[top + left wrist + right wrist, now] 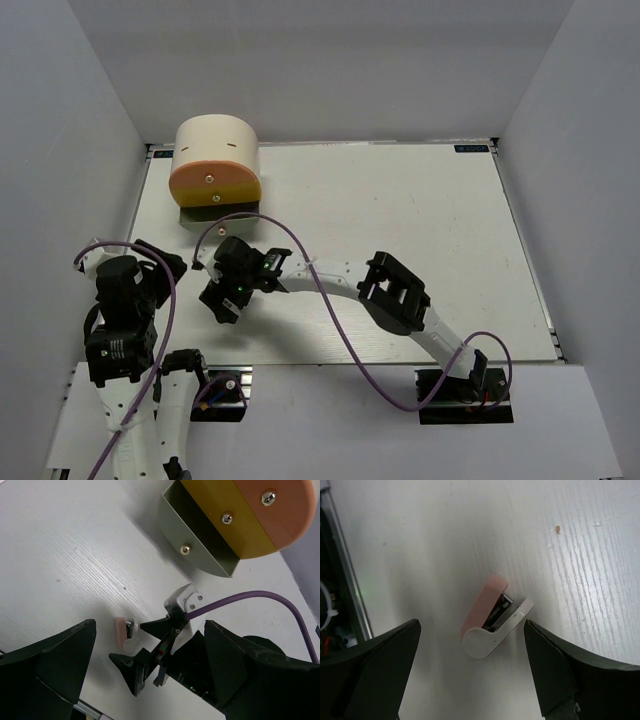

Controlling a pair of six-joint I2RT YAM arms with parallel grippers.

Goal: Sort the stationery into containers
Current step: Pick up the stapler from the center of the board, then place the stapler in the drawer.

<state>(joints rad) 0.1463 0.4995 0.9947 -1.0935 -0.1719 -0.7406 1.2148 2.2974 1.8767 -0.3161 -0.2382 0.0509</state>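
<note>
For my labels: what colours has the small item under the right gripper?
The mini stapler is pink and white; right wrist view shows it best.

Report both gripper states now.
Left gripper: open, holding nothing.
Right gripper: open over the small pink-and-white item, not gripping it.

White wood-grain table (400, 230) — cream drum organizer (215, 160) at far left, tiny pink-and-white stationery piece (492, 620) near front-left.
</note>
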